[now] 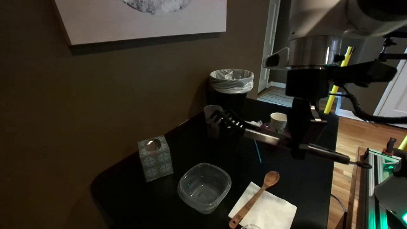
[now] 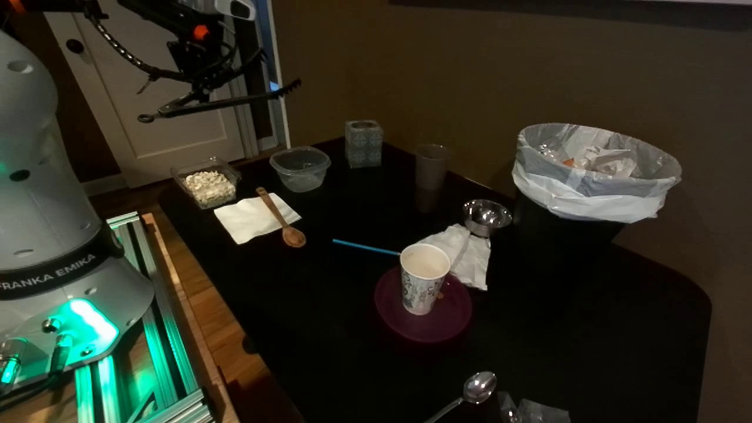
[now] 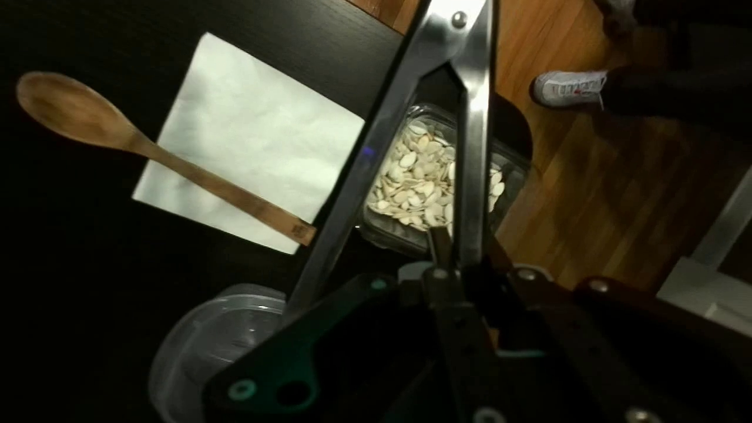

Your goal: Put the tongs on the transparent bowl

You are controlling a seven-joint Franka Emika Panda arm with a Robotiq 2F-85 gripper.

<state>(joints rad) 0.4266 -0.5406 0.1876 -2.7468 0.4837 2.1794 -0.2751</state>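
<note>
The tongs are long grey metal tongs with two arms in a V and dark toothed tips. They show in both exterior views (image 1: pixel 265 136) (image 2: pixel 235 103) and across the wrist view (image 3: pixel 473 147). My gripper (image 3: pixel 458 264) is shut on one arm of the tongs and holds them well above the table, roughly level. The gripper also shows in both exterior views (image 1: pixel 299 149) (image 2: pixel 202 88). The transparent bowl (image 1: pixel 205 190) stands upright on the black table, apart from the tongs. It also shows in an exterior view (image 2: pixel 301 176) and partly in the wrist view (image 3: pixel 217 329), where the gripper covers some of it.
A wooden spoon (image 2: pixel 276 211) lies across a white napkin (image 2: pixel 244 220) beside the bowl. A clear container of pale seeds (image 2: pixel 205 188) stands near the table edge. A tissue box (image 1: pixel 155 159), a tall cup (image 2: pixel 430 176), a paper cup (image 2: pixel 423 282) and a lined bin (image 2: pixel 593 194) stand farther along.
</note>
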